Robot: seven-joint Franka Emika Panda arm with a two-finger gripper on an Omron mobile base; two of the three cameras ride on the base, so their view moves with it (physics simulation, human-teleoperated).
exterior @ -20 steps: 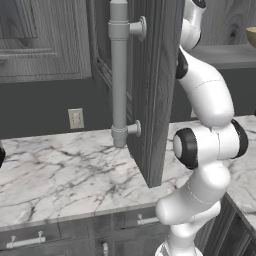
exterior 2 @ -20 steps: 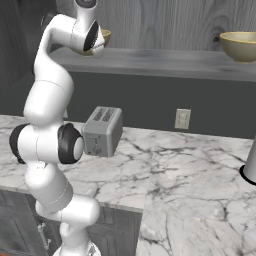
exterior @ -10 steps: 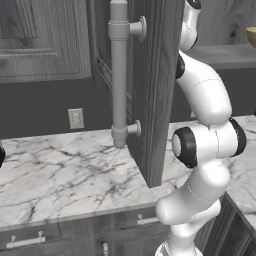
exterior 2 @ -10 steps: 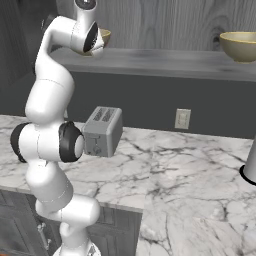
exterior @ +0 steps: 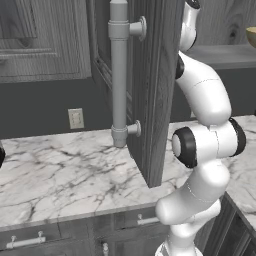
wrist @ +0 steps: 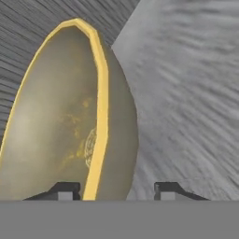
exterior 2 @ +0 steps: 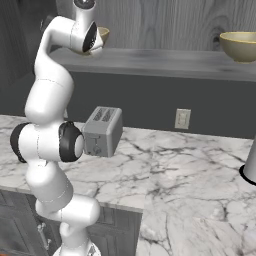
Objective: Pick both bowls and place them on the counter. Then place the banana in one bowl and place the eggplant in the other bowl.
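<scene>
Close in the hand view, a tan-yellow bowl (wrist: 60,121) appears tipped on edge, its bright yellow rim and wall standing between my two fingertips. My gripper (wrist: 116,189) is open around that rim, with one fingertip (wrist: 65,189) inside the bowl and the other outside. In the right base view this bowl (exterior 2: 103,35) sits on a high grey shelf (exterior 2: 165,60), partly behind my raised wrist. The second bowl (exterior 2: 241,46) rests further right on the same shelf, and its edge (exterior: 251,36) also shows in the left base view. The marble counter (exterior 2: 190,175) lies below. Banana and eggplant are out of view.
An open dark wood cabinet door (exterior: 157,90) with a long grey handle (exterior: 119,75) hangs over the counter (exterior: 60,180), left of the arm. A silver toaster (exterior 2: 102,131) stands on the counter by the arm. A grey object on a black base (exterior 2: 250,165) sits at the right edge.
The upper arm has shifted very slightly at the shelf. Both bowls stay where they were.
</scene>
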